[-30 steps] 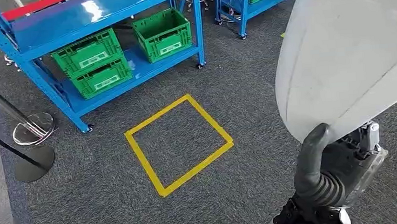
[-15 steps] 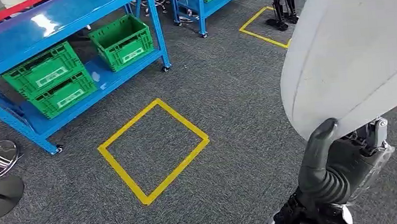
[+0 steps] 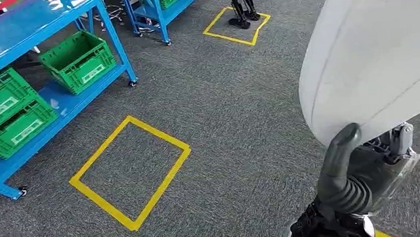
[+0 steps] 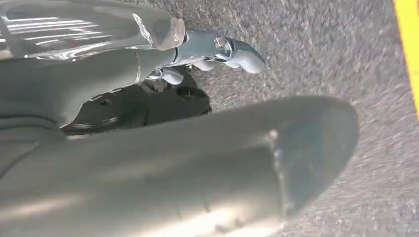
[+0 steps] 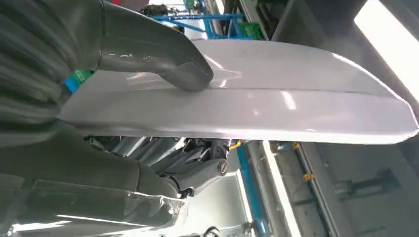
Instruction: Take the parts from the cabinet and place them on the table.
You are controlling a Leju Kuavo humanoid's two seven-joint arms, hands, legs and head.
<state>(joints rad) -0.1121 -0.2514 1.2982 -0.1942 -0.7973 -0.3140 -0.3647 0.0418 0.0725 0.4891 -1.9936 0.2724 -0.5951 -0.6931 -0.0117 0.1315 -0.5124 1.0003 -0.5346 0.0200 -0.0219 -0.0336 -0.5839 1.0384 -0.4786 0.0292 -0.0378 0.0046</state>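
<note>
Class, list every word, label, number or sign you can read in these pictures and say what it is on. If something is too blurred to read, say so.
No text can be read anywhere.
White labels on the green plastic crates on the blue metal shelving: too small and blurred to read.
Large white curved plastic part held by the right hand: no print visible.
Yellow tape square on the grey carpet: a floor marking, no writing.
</note>
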